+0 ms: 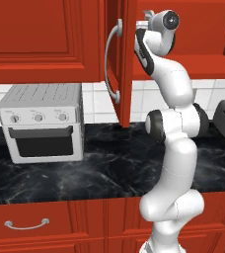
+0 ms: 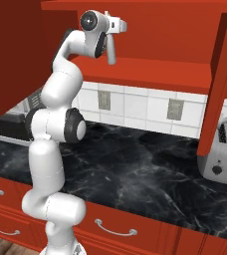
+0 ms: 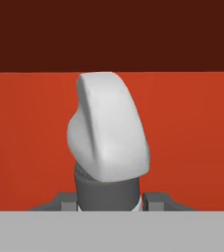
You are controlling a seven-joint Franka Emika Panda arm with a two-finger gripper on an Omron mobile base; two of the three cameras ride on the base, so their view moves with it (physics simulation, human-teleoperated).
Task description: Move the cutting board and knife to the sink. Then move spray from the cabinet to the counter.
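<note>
Slim light-grey spray (image 3: 108,133), trigger head up; tool (image 3: 110,201) clamped at neck

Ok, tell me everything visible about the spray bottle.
The spray is a slim light-grey bottle with a rounded trigger head over a darker grey neck. It looks like matte plastic. In the right base view it hangs upright inside the open red cabinet, just above the shelf, with the gripper jaws shut around its neck.

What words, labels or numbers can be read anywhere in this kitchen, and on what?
None can be read.
Grey toaster oven: faint marks by its three knobs, too small to read.
Silver toaster: dial unmarked.
Light-grey spray bottle and red wooden wall cabinet: plain, no label.
</note>
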